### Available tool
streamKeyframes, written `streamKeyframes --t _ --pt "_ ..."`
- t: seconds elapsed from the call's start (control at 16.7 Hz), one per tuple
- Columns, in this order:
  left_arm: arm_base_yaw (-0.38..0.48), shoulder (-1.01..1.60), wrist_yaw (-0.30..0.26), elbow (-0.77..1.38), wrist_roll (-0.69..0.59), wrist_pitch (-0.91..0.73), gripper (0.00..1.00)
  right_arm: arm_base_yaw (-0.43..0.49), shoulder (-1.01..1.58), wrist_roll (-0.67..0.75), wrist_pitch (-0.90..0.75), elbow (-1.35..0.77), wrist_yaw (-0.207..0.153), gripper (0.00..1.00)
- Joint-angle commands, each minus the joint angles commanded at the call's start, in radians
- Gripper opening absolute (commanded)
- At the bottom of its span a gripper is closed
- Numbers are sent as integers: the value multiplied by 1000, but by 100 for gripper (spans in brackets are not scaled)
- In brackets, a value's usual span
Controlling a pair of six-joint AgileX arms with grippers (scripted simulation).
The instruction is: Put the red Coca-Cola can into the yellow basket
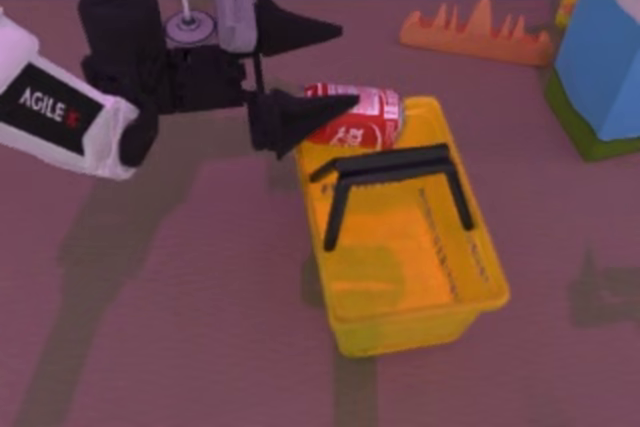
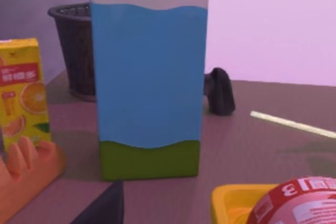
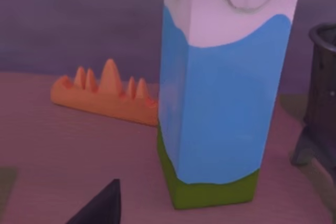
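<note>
Release step, I judge: left pincer (image 1: 325, 72), upper middle, wide open, nothing held, with can (image 1: 362, 115) lying across the basket (image 1: 480, 277) rim. Next, nudge the can inside; right pincer's state I cannot tell.

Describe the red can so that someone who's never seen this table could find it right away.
Find the big yellow basket in the middle of the table. At its far rim, under the left gripper, the red Coca-Cola can lies on its side. It is the only red can with white lettering; the nearby cartons are blue and yellow.
</note>
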State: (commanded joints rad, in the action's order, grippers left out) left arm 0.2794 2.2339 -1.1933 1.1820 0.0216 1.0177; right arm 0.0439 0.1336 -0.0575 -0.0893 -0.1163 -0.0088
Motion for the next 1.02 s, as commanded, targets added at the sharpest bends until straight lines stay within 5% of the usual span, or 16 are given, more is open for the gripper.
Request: streamKeyframes --t 0.36,1.02 --pt "-69 -383 228 -193 -46 -192 100 116 416 -180 -279 -353 -6 100" --pt "-221 -1460 793 -776 -84 -714 100 416 1443 -653 -962 -1270 -10 100"
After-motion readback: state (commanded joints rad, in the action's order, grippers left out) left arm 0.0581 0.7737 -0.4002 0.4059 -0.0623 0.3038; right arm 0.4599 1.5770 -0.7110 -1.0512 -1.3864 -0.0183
